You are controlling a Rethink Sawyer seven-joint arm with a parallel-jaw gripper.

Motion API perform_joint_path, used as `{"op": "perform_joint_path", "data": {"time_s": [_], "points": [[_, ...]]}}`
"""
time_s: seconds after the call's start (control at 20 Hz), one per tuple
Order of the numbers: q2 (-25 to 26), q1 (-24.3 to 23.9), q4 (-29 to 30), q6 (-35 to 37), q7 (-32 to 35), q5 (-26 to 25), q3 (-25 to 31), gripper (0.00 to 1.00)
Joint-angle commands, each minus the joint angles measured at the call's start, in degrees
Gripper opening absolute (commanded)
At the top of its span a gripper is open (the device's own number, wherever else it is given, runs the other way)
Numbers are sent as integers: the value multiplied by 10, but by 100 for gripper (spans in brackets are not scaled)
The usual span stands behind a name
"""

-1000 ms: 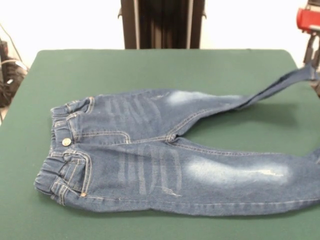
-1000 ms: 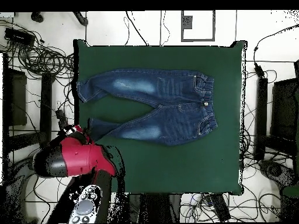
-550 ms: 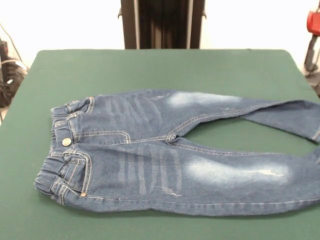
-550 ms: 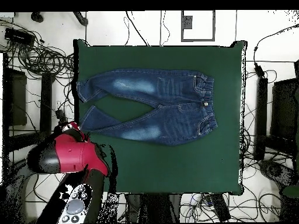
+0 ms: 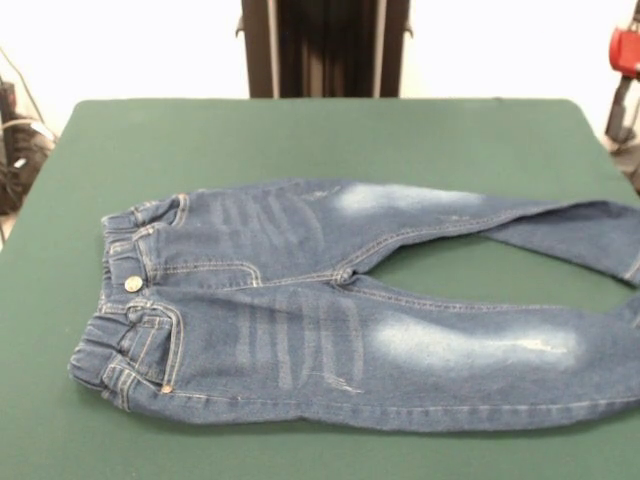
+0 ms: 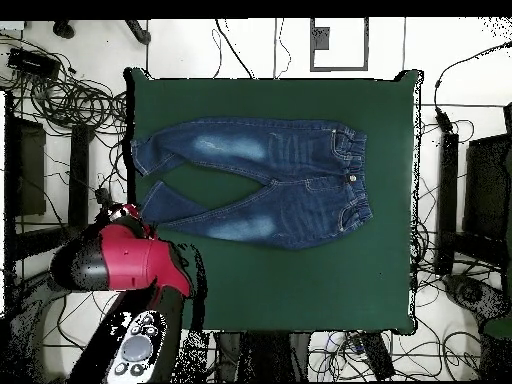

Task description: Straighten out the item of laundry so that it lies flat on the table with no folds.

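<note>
The item of laundry, a pair of blue jeans point(image 5: 300, 320), lies spread on the green table point(image 5: 300, 140). In the front view its waistband is at the left and both legs run right, parted in a V. The near leg passes the picture's right edge. From overhead the jeans point(image 6: 270, 180) have the waistband at the right, and the leg ends reach the table's point(image 6: 300, 280) left edge. My gripper point(image 5: 622, 110) hangs beyond the table's right side in the front view, apart from the cloth. Overhead, the gripper point(image 6: 118, 212) sits under the red arm head, off the table's left edge.
The red and black arm point(image 6: 120, 270) hangs over the floor at the lower left of the overhead view. Cables point(image 6: 70, 95) and dark equipment ring the table. Green felt shows bare around the jeans on all sides but the leg ends.
A second ago the far leg's end was lifted toward the gripper at the table's side. It now lies flat on the felt, and the arm has drawn slightly away.
</note>
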Motion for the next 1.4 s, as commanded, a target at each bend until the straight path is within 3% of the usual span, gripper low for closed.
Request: {"op": "perform_joint_path", "data": {"time_s": [0.05, 0.2, 0.55, 0.85, 1.2, 1.4], "points": [[48, -25, -23, 48, 86, 27, 19, 100], [49, -57, -24, 40, 51, 2, 10, 100], [36, -179, -13, 6, -56, -85, 52, 100], [48, -254, -30, 16, -80, -148, 89, 100], [87, -294, -83, 48, -77, -202, 94, 100], [76, -316, -88, 55, -77, -225, 111, 100]]}}
